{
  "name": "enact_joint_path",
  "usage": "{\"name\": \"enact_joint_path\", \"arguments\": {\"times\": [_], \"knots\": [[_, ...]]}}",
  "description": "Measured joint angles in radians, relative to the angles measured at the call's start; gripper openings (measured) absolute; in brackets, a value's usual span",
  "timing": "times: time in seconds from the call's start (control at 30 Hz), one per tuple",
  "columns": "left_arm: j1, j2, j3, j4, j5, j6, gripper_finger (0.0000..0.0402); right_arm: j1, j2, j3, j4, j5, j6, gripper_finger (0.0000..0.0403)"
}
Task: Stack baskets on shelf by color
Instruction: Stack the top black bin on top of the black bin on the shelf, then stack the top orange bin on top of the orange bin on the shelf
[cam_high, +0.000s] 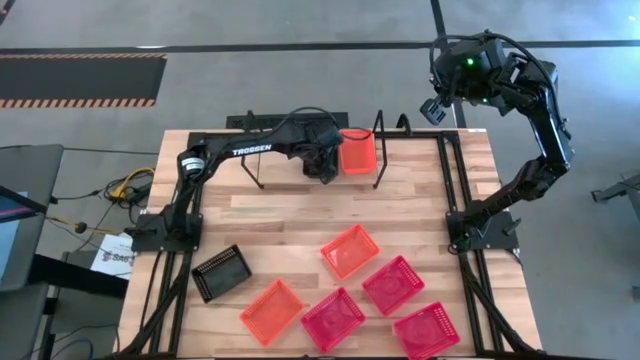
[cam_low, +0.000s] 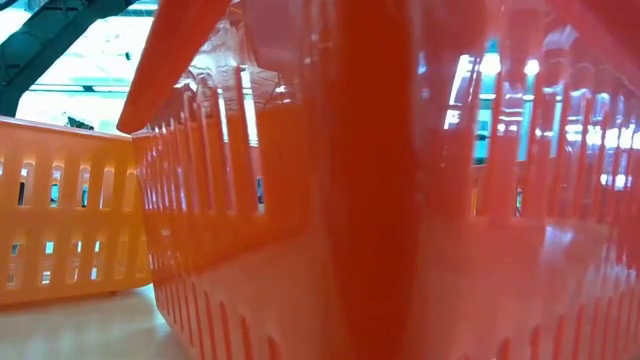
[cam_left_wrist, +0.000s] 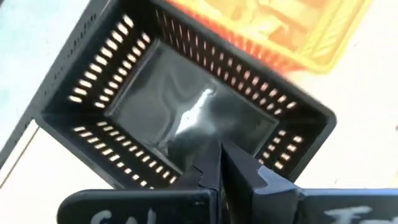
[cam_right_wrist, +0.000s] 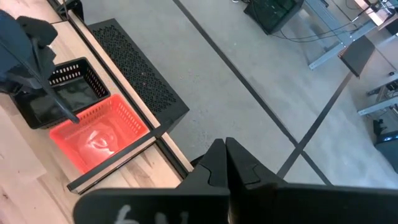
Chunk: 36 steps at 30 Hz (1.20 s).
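A black basket (cam_left_wrist: 186, 106) stands on the shelf (cam_high: 280, 168) at the table's far edge, open side up. Right beside it on the shelf stands an orange basket (cam_high: 357, 150). My left gripper (cam_left_wrist: 221, 163) is shut, slants down from above and hangs over the black basket's near corner, tips seen against its inside. In the right wrist view the left hand covers part of the black basket (cam_right_wrist: 71, 87). My right gripper (cam_right_wrist: 225, 152) is shut on nothing and waits raised beyond the table's far right corner (cam_high: 432, 108). My left gripper points its shut fingers (cam_left_wrist: 242, 171) down into the black basket by its near corner. The fingers themselves hide that corner, so I cannot tell whether they touch the basket.
On the near half of the table lie a black basket (cam_high: 220, 272), two orange baskets (cam_high: 350, 250) (cam_high: 271, 311) and three red ones (cam_high: 393, 284) (cam_high: 333, 319) (cam_high: 426, 330). Wire uprights (cam_high: 379, 150) close the shelf's ends. A basket wall (cam_low: 350, 200) fills the low view.
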<state>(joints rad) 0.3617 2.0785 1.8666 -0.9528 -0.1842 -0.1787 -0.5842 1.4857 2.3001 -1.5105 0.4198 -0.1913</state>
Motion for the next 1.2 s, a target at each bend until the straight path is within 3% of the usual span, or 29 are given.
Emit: {"name": "enact_joint_path", "arguments": {"times": [0.13,0.37,0.57,0.93,1.2], "knots": [[-0.008,0.0,0.091,-0.049,-0.005,-0.001,0.0,0.0,0.0,0.0,-0.007,0.0,0.0,0.0001],[-0.06,-0.002,0.287,-0.316,-0.007,-0.133,0.0,0.001,-0.001,-0.002,-0.057,0.0,0.042,0.0001],[-0.136,-0.003,0.328,-0.461,-0.003,-0.303,0.0,0.024,-0.003,-0.005,-0.06,0.0,0.07,0.0001],[-0.273,-0.001,0.289,-0.44,0.057,-0.437,0.0,0.079,0.0,-0.005,-0.06,0.0,0.138,0.0001],[-0.357,0.001,0.289,-0.345,-0.021,-0.656,0.0005,0.115,0.0,-0.005,-0.06,0.0,0.064,0.0001]]}}
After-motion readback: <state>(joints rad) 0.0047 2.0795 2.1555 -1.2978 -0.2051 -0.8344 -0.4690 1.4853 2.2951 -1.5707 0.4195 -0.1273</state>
